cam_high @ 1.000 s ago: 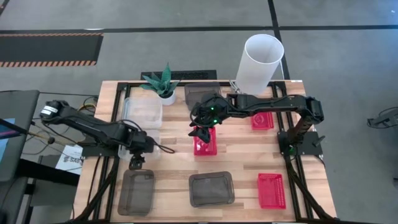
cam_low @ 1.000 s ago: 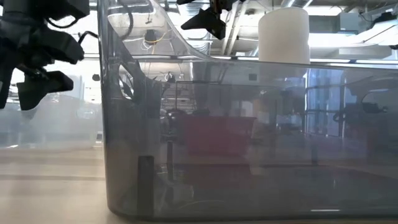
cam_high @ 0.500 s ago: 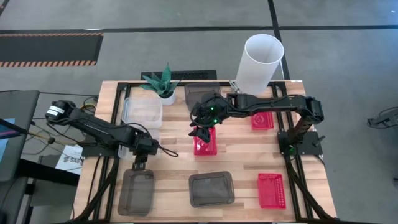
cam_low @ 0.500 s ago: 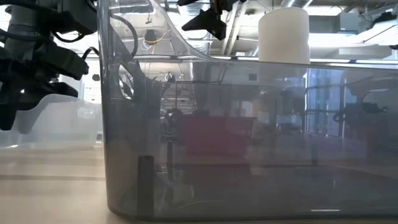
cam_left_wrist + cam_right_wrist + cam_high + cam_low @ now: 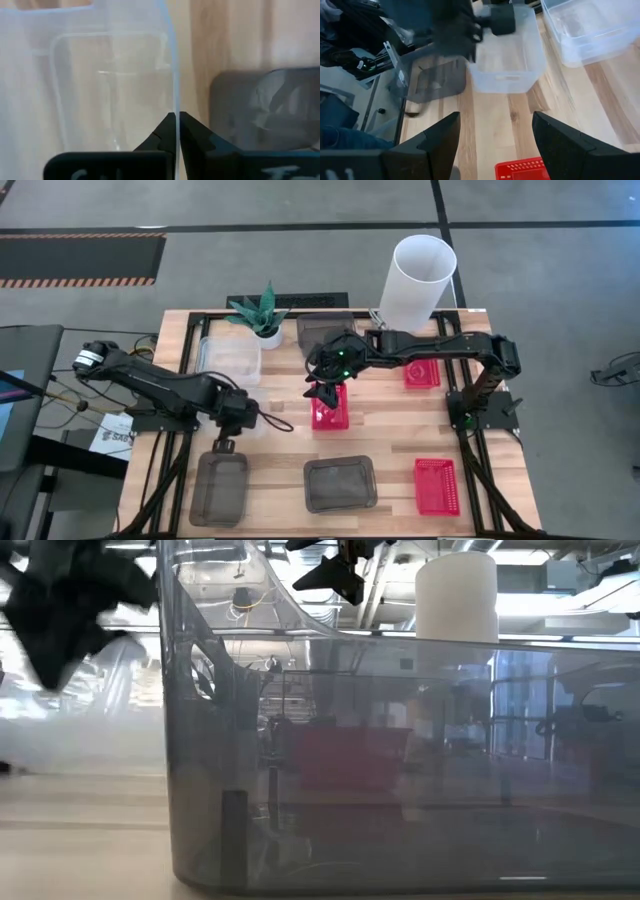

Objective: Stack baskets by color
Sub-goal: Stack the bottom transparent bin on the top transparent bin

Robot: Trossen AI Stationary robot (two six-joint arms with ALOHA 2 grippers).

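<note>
Since a second ago the left claw (image 5: 226, 442) has closed and slid toward 3 o'clock along the near edge of a clear basket (image 5: 222, 416); the right arm has not shifted.

On the worktop (image 5: 390, 430), the tall white cylinder (image 5: 417, 283) stands at the 1 o'clock corner, with the potted plant (image 5: 262, 315) at 11 o'clock. The left wrist view shows what the overhead cannot: the left claw's fingers (image 5: 192, 135) are pinched onto the thin rim of that clear basket (image 5: 100, 80), with a grey basket (image 5: 265, 110) just beside it. In the low view this claw is only a dark blur at 10 o'clock (image 5: 65, 605), and a grey basket wall (image 5: 400, 760) fills most of the frame.

A second clear basket (image 5: 230, 357) lies just beyond the held one, toward 12 o'clock. Two grey baskets sit along the near edge, one at 7 o'clock (image 5: 220, 488) and one at 6 o'clock (image 5: 340, 484); another (image 5: 322, 330) lies by the plant. Red baskets lie at centre (image 5: 331, 408), at 5 o'clock (image 5: 436, 485) and at 2 o'clock (image 5: 421, 373).

The right claw (image 5: 326, 391) hovers above the centre red basket, jaws spread wide and holding nothing; its wrist view looks past its fingers (image 5: 555, 140) to the red rim (image 5: 520, 169).
</note>
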